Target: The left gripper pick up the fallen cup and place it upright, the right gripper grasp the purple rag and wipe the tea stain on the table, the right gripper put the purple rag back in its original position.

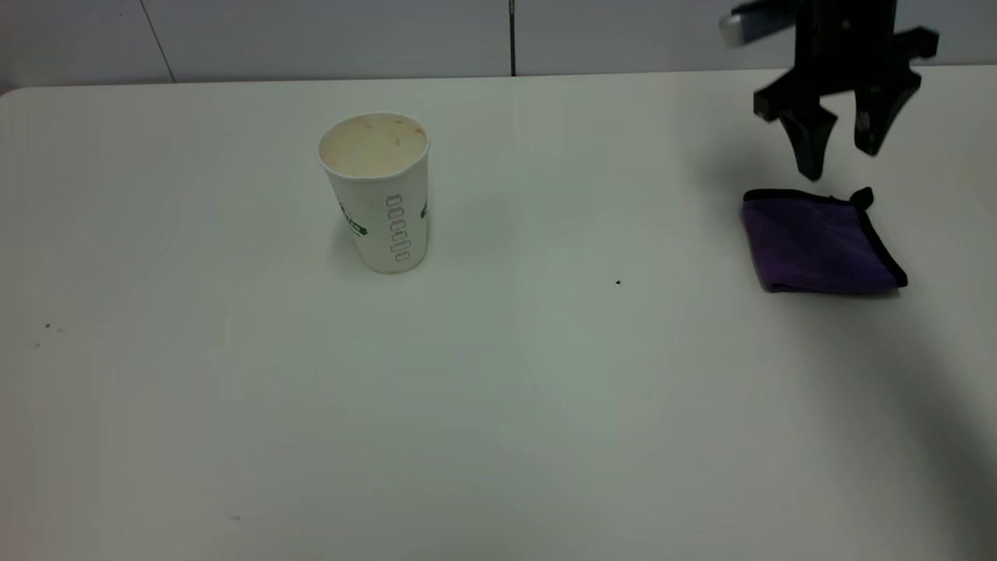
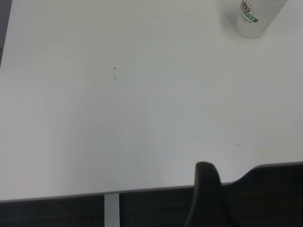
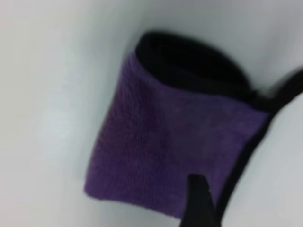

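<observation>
The cup [image 1: 375, 195] stands upright on the table [image 1: 498, 405], left of centre, mouth up, tan-stained inside. It also shows in the left wrist view [image 2: 255, 16], far from my left gripper [image 2: 207, 187], which sits back at the table's edge and is out of the exterior view. The purple rag [image 1: 818, 243] lies folded flat at the right. My right gripper [image 1: 841, 162] hangs open and empty just above the rag's far edge. The rag fills the right wrist view [image 3: 175, 146]. No tea stain shows on the table.
A tiny black speck [image 1: 618, 282] lies between the cup and the rag. A few faint specks [image 1: 48, 326] lie at the far left. A grey wall [image 1: 327, 35] runs behind the table's far edge.
</observation>
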